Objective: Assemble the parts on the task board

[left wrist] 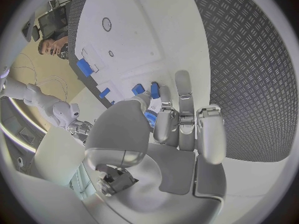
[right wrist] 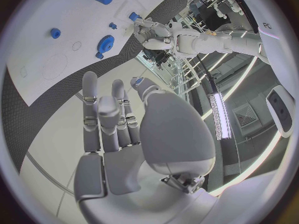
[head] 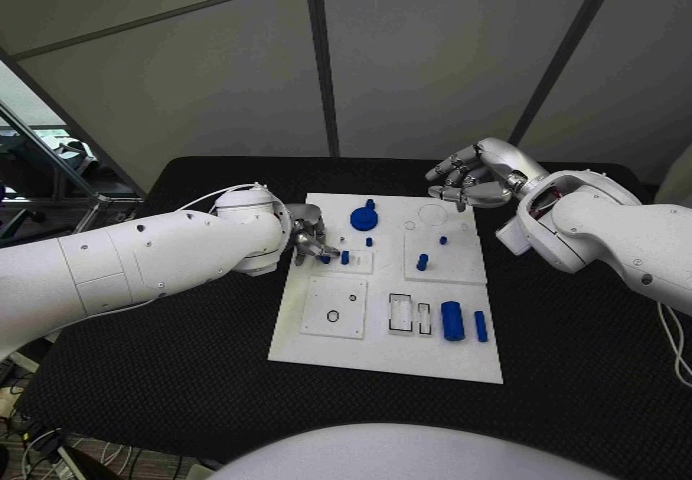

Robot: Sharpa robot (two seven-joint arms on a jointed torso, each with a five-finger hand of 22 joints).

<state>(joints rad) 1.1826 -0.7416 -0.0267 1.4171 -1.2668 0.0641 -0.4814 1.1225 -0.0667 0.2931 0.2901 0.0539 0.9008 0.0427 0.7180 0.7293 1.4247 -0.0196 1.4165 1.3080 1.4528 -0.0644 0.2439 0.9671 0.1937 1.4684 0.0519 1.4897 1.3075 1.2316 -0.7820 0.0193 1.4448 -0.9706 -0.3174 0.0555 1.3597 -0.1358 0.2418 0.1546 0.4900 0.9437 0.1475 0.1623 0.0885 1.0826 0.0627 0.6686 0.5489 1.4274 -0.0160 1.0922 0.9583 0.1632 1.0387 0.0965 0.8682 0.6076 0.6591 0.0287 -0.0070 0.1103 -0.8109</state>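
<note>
Left hand (head: 307, 243): positioned over the left edge of the task board (head: 346, 345), fingers curled downward onto a small blue part (head: 345, 257) at the board's upper-left inset. The left wrist view shows the fingertips (left wrist: 156, 90) closing around a blue piece (left wrist: 138, 89); it appears pinched between thumb and fingers, though whether the piece is lifted or seated in the board cannot be told.

Right hand (head: 473, 173): held above the tabletop (head: 577, 330) just beyond the board's far right corner, apart from every part. The right wrist view shows its fingers (right wrist: 99, 114) extended side by side and slightly apart, with nothing in them.

Task board: a white plate in the middle of the black tabletop. On it, in the head view: a blue gear (head: 365, 217) near the far edge, a small blue peg (head: 423, 262) standing right of centre, a blue cylinder (head: 453, 320) and a slimmer blue bar (head: 480, 325) lying side by side near the right edge (both beside rectangular recesses).

Writing: none legible on the board or parts.

Differences between views: the right wrist view shows the gear's teeth (right wrist: 106, 43) and the left hand (right wrist: 144, 29) at the board's opposite side; the left wrist view shows round holes in the board's surface.
</note>
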